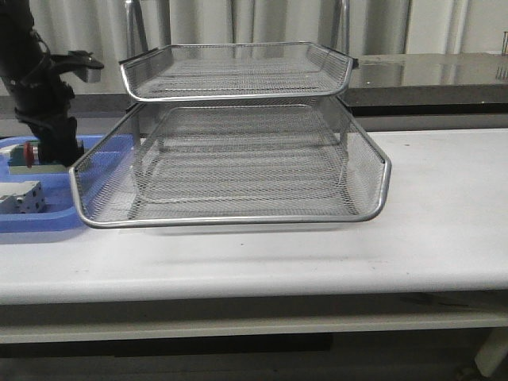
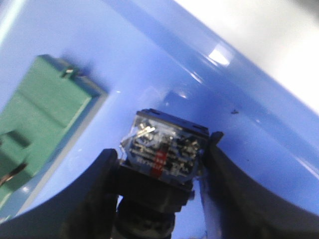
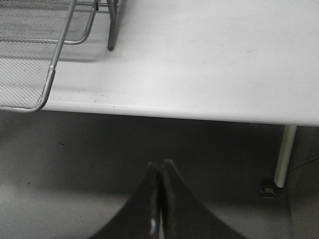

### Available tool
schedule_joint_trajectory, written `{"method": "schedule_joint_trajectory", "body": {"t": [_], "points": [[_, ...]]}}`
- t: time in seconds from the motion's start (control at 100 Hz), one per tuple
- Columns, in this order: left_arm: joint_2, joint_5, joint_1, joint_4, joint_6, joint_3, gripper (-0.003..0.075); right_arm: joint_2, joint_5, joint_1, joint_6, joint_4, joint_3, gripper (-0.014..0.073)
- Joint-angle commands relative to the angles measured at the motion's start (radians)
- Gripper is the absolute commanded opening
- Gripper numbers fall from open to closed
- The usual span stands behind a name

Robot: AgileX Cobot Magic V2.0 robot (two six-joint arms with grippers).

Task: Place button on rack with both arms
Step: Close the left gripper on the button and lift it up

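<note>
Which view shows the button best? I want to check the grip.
The left wrist view: the button sits close-up between the left gripper fingers. The front view shows only its red head; the right wrist view shows none.

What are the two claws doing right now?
Left gripper: closed on the small black-bodied push-button switch over the flat blue plastic tray.
Right gripper: closed, holding nothing.
</note>
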Motion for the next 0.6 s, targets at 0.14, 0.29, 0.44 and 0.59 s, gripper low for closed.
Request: {"method": "schedule_joint_trajectory", "body": {"t": [0.14, 0.29, 0.44, 0.59], "points": [[-0.093, 0.069, 0.0, -0.004, -0.253, -0.194, 0.0004, 0.0, -0.061, 0.001, -0.002, -0.015, -0.026, -0.0068], [-0.128, 0.069, 0.0, -0.004, -0.336, -0.199, 0.0004, 0.0, -0.061, 0.001, -0.002, -0.015, -0.026, -0.0068], [-0.169, 0.069, -0.002, -0.024, -0.41, -0.188, 0.0004, 0.0, -0.061, 0.001, -0.002, -0.015, -0.026, -0.0068], [-0.245, 0.069, -0.02, -0.026, -0.412, -0.134, 0.0004, 0.0, -0.06, 0.001, -0.002, -0.015, -0.026, -0.0068]]}}
